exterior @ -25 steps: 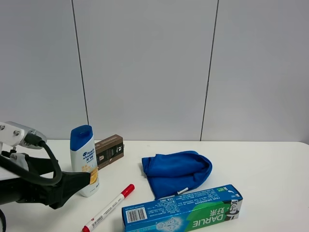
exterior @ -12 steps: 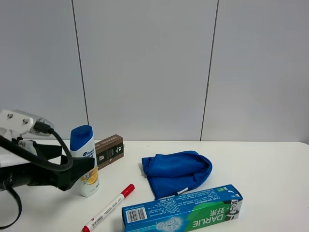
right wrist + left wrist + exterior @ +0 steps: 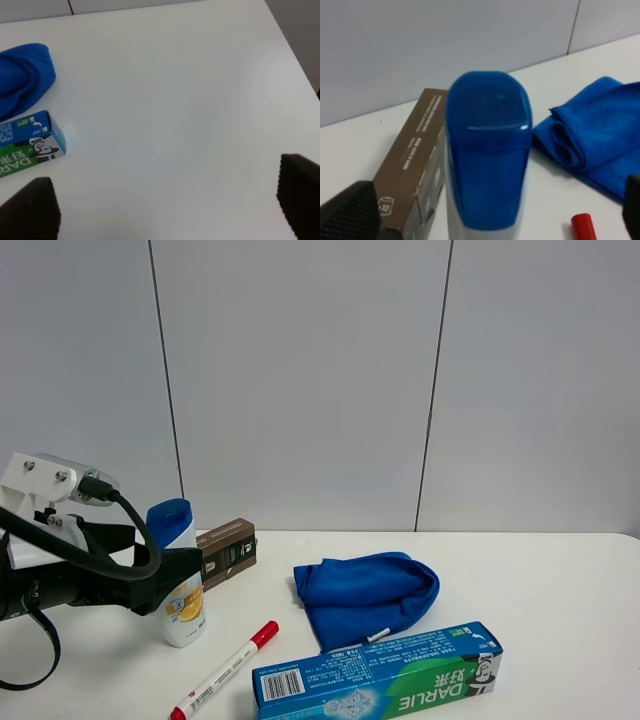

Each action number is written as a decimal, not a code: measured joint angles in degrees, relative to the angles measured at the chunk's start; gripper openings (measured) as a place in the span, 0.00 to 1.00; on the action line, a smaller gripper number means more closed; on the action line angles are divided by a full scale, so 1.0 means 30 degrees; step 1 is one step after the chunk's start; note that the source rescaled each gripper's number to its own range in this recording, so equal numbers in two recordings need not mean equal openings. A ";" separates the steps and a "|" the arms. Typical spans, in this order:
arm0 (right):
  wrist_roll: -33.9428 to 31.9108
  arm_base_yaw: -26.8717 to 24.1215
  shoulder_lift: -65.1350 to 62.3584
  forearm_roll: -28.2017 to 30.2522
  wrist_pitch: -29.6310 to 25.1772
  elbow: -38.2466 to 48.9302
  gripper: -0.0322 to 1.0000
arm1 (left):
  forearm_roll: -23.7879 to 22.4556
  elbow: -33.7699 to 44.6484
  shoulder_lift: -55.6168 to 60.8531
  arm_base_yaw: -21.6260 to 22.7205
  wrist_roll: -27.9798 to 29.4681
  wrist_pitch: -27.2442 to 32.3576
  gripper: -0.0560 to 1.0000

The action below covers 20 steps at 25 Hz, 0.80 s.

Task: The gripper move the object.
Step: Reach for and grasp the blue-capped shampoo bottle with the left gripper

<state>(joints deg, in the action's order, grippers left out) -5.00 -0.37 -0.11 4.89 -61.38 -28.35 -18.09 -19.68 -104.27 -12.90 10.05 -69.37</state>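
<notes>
Jaws of the left pincer (image 3: 183, 576) stand as wide as they go, one finger on each side of the white shampoo bottle (image 3: 487, 150) and clear of it, holding nothing. The bottle is upright on the counter (image 3: 560, 580) at the lower left of the high view, with a brown box (image 3: 228, 550) just to its right. The right pincer (image 3: 170, 210) gapes wide over bare counter, empty. Closing off-centre, I judge, could tip the tall, narrow bottle against the box or onto the red-capped marker (image 3: 225, 670), and its smooth sides may slip. Only "DARLIE" on the blue-green toothpaste box (image 3: 380, 680) reads clearly, near a barcode; the brown box's print is too small.
</notes>
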 joint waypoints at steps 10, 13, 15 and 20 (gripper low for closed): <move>0.0000 0.0000 0.0000 0.0000 0.0000 0.0000 1.00 | -0.0439 0.0000 0.0000 0.0000 0.0000 0.0000 1.00; 0.0000 0.0000 0.0000 0.0000 0.0000 0.0000 1.00 | -0.0535 0.0000 0.0000 0.0000 0.0000 0.0000 1.00; 0.0000 0.0000 0.0000 0.0000 0.0000 0.0000 1.00 | -0.0553 0.0000 0.0000 0.0000 0.0000 0.0000 1.00; 0.0000 0.0000 0.0000 0.0000 0.0000 0.0000 1.00 | -0.0618 0.0000 0.0000 0.0000 0.0000 0.0023 1.00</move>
<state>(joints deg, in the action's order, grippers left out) -5.00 -0.37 -0.11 4.89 -61.38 -28.35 -19.95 -19.68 -104.27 -12.90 10.05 -69.30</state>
